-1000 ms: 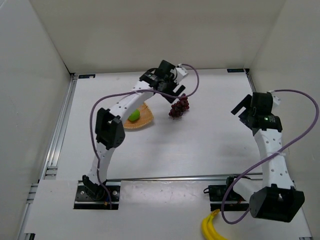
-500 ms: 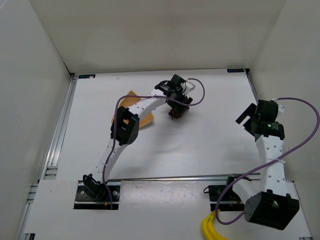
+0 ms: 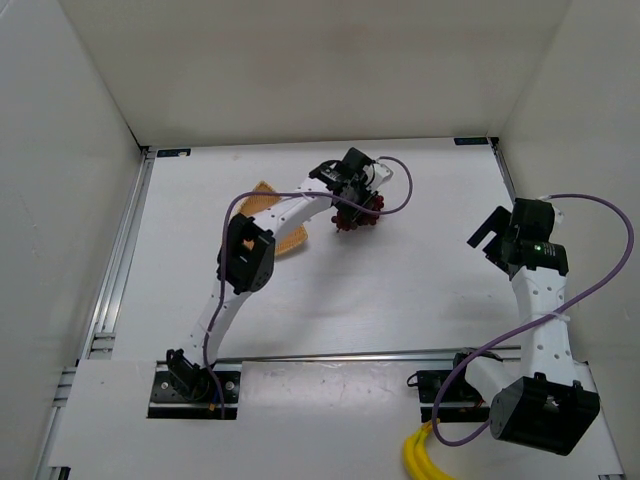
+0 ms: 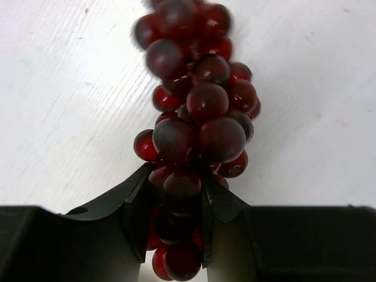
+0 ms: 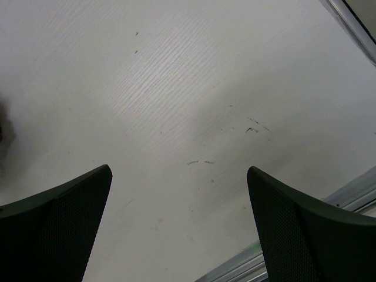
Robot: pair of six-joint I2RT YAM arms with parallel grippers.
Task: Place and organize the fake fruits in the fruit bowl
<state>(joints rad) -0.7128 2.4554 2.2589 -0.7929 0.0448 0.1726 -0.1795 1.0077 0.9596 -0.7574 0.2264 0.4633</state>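
Grapes (image 4: 194,123) are the thing in hand. The left fingers (image 4: 132,205) are pinched on the near end of the dark red bunch, with only a few berries caught between them and the rest of the cluster trailing away over the white surface (image 3: 400,290). From above, the bunch sits just to the right of the woven basket (image 3: 293,240), near it but not touching. The left arm (image 3: 285,210) crosses over the basket and hides most of it. I cannot tell whether the bunch is already off the surface. The apple shows in none of the views; it may lie under that arm.

The hold looks shallow, so I would lift straight up and slowly. That lets the hanging part settle rather than swing, and a slipping berry would show before any sideways travel. The bunch should rise high enough for its lowest berries to clear the basket's rim, then travel left and come down in an open part of the basket. The fingers should part only once it rests there.

The right fingers (image 5: 59,235) are spread wide over bare surface, well apart from the fruit.
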